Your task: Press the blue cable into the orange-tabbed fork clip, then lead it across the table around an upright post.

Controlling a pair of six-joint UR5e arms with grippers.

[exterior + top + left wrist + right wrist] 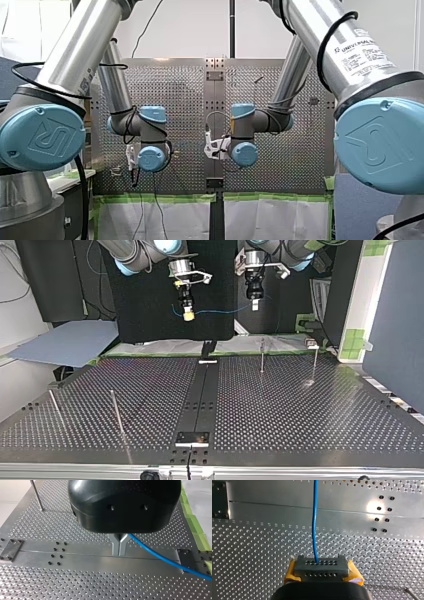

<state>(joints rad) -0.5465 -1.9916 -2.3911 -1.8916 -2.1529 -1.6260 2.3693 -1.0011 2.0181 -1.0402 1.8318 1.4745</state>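
Presently, cable look: blue cable is seen as thin, smooth, one colour throughout; a shallow sag is shown in top view.
Cable place: it is held in the air betw. both hands, above the counter, over the centre strip area.
Left hand: black body, metal fingers pressed together; cable is clamped high betw. them & is led out sideways across the strip.
Right hand: yellow pads, closed on the cable; in its wrist view the cable is seen running straight ahead from the fingers, over the counter's holes.
Cable vs hands: the span is strung hand to hand; a short loose end is seen past the right hand, at top view's left.
Posts: two thin upright posts are set at top view's right, toward the arms; two more posts at its left, nearer the camera. All are well apart from the cable.
Other: green tape is stuck along the counter's edge.
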